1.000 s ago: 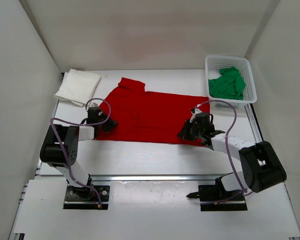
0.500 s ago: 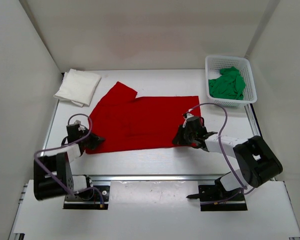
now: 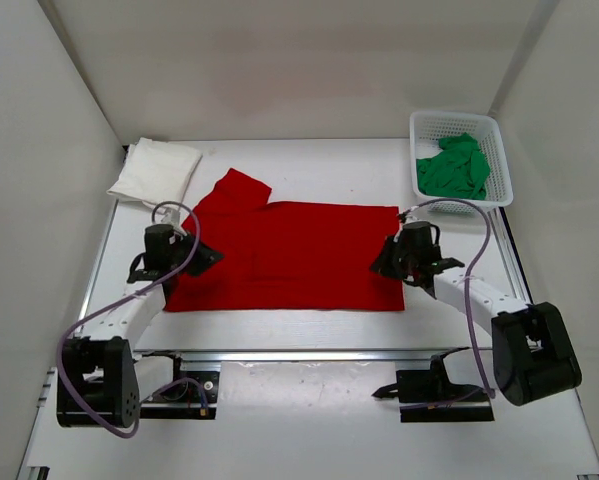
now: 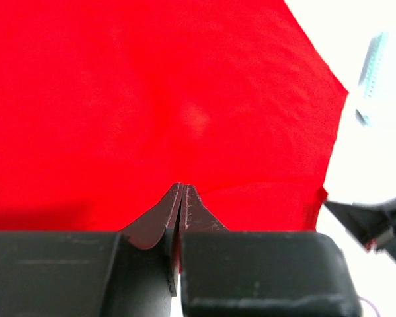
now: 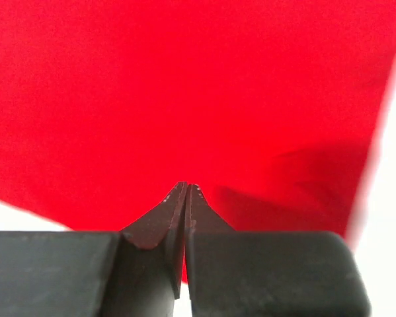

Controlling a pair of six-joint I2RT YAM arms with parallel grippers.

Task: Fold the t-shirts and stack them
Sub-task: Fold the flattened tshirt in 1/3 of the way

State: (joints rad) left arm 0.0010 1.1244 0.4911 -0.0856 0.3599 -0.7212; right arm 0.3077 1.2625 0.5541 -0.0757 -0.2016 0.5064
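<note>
Red t-shirt [image 3: 284, 255] lies spread on the desk [image 3: 309, 322]. We see the left tool [image 3: 203, 255] and right tool [image 3: 382, 266] each shut over it.

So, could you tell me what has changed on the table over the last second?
The left gripper and right gripper, shut and pressing on top of it, dragged the red t-shirt toward the near edge and slightly left. It now lies flatter and squarer. The folded white t-shirt, the green t-shirt and the basket have not moved.
</note>
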